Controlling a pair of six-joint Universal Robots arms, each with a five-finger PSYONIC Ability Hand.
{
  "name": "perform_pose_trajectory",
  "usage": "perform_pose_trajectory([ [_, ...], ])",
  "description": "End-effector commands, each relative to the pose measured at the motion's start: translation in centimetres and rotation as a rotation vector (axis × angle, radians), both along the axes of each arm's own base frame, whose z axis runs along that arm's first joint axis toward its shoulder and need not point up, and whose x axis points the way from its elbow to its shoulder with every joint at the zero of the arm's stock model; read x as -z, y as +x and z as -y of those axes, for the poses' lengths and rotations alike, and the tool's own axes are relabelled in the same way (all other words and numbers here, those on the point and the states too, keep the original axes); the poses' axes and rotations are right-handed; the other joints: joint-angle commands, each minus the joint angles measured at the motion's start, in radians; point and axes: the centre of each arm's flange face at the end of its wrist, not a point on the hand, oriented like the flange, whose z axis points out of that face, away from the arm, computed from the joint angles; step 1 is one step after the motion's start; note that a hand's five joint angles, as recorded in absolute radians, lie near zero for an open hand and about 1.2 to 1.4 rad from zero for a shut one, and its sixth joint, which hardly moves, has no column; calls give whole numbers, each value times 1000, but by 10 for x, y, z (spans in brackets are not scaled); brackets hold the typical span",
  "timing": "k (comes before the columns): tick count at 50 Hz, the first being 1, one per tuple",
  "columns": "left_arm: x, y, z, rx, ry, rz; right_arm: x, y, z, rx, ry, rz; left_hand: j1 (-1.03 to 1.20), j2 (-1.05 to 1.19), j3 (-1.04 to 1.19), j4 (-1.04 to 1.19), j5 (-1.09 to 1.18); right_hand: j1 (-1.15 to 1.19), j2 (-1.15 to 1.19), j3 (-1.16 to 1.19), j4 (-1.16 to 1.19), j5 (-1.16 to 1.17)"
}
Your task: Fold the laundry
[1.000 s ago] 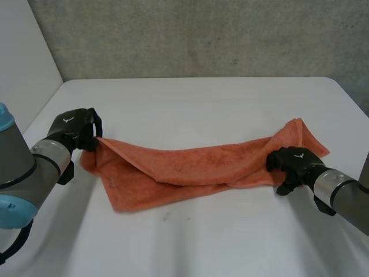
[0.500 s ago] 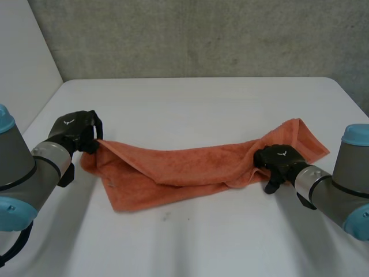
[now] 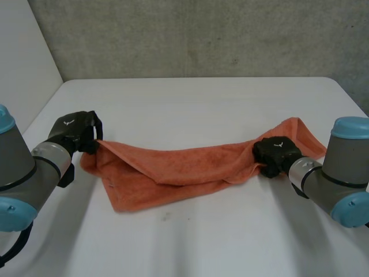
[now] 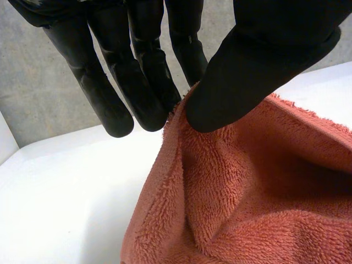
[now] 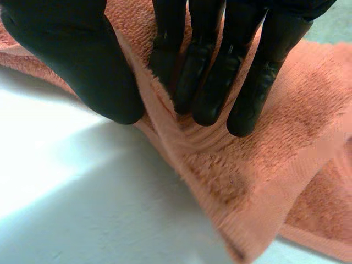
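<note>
- A white table (image 3: 202,104) spans the near and middle ground.
- A rough grey concrete wall (image 3: 202,34) rises behind its far edge.
- A plain white panel (image 3: 23,63) closes the left side.
- Soft light falls across the tabletop.

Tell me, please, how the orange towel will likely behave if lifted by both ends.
The orange towel is probably floppy: it drapes in soft folds between the left hand and right hand. Its looped pile looks grippy, so pinches likely won't slip.
</note>
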Motion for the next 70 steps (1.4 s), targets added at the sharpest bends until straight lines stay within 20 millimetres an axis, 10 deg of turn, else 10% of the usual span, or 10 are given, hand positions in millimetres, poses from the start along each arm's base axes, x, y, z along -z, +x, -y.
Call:
perform_pose_trajectory([
  [1, -1, 0, 0, 0, 0, 2, -29, -6, 7, 55, -76, 5, 224, 178, 181, 180, 202, 435, 219, 224, 220, 268],
  [12, -19, 3, -12, 3, -17, 5, -121, -29, -14, 87, -150, 8, 224, 178, 181, 180, 202, 435, 219, 224, 220, 268],
  [24, -82, 13, -48, 1, -115, -5, -151, -42, -55, -50, 11, -135, 224, 178, 181, 180, 202, 435, 219, 224, 220, 268],
  [31, -73, 17, -56, 2, -82, 47, -138, -49, -76, -155, 173, -295, 224, 178, 181, 180, 202, 435, 219, 224, 220, 268],
  [44, -24, 6, 5, 39, -42, 226, -115, -44, 5, -40, 50, -281, 224, 178, 181, 180, 202, 435, 219, 224, 220, 268],
  [48, -64, -1, 38, 17, -211, 196, -159, -32, 33, 26, -174, -216, 224, 178, 181, 180, 202, 435, 219, 224, 220, 268],
  [50, -96, -4, 51, 2, -330, 170, -219, -13, 46, 55, -457, -84, 224, 178, 181, 180, 202, 435, 219, 224, 220, 268],
  [55, -202, -3, 65, -114, -789, 47, -288, -10, 42, 88, -751, 105, 224, 178, 181, 180, 202, 435, 219, 224, 220, 268],
  [59, -222, -1, 60, -154, -906, 5, -294, -12, 33, 82, -772, 151, 224, 178, 181, 180, 202, 435, 219, 224, 220, 268],
  [70, -104, 2, 47, -110, -538, 103, -197, -5, 20, 7, -473, 75, 224, 178, 181, 180, 202, 435, 219, 224, 220, 268],
])
